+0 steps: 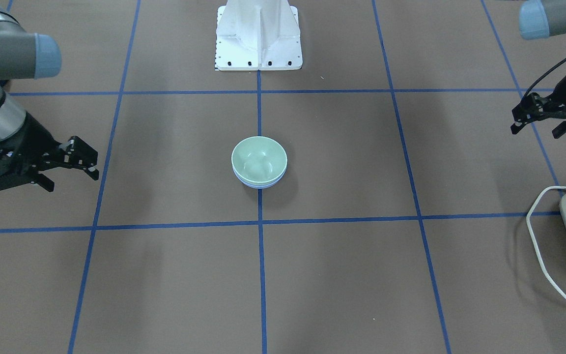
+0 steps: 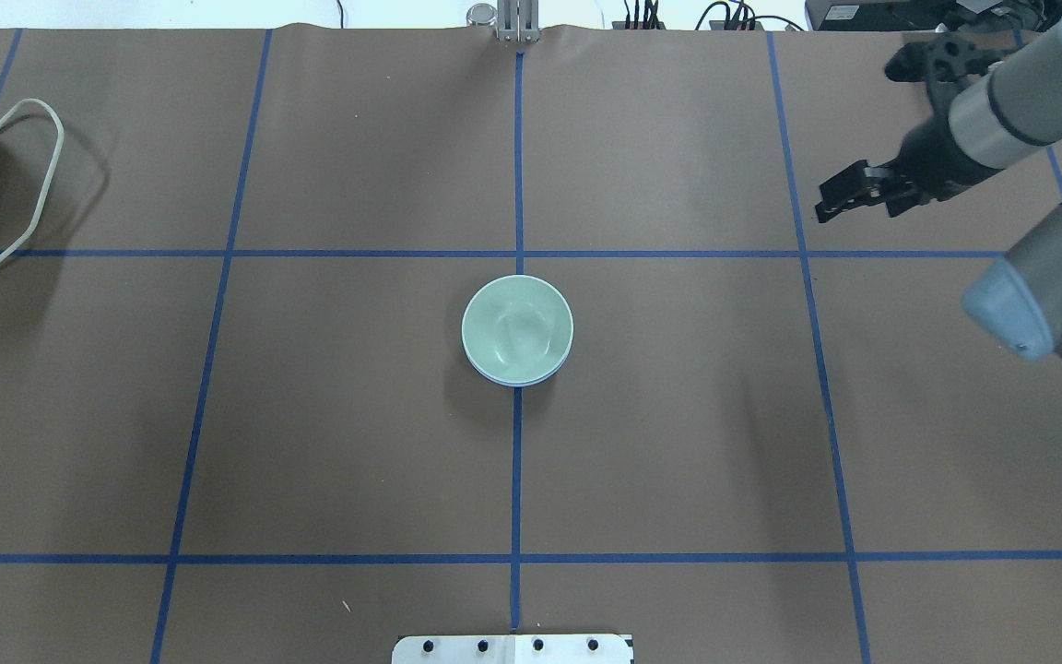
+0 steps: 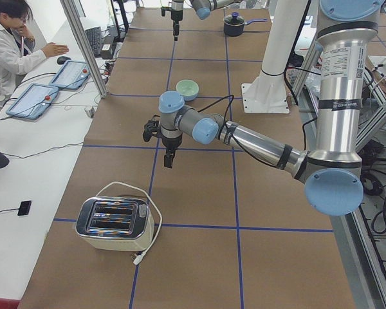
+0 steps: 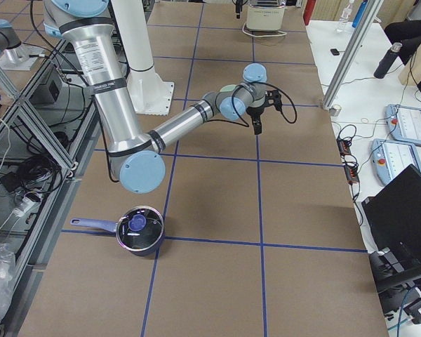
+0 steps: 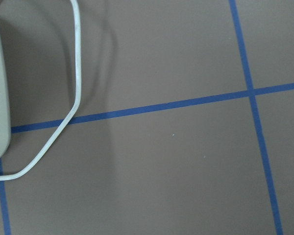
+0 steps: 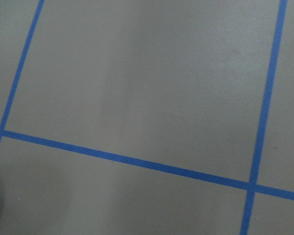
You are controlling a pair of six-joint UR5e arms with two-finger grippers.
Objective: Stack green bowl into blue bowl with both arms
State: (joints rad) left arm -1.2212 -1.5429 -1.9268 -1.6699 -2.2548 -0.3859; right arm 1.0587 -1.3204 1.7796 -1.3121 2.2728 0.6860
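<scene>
Table (image 1: 165, 275) centre: green bowl (image 1: 258, 160) inside blue bowl (image 1: 259, 186), both upright.

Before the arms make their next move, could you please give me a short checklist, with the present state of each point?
1. Green bowl sits inside blue bowl: ok.
2. Stack stands upright on the table: ok.
3. Left gripper open, holding nothing: ok.
4. Right gripper open, holding nothing: ok.
5. Both grippers well apart from the bowls: ok.
6. Green bowl seated fully to the bottom: cannot tell.
</scene>
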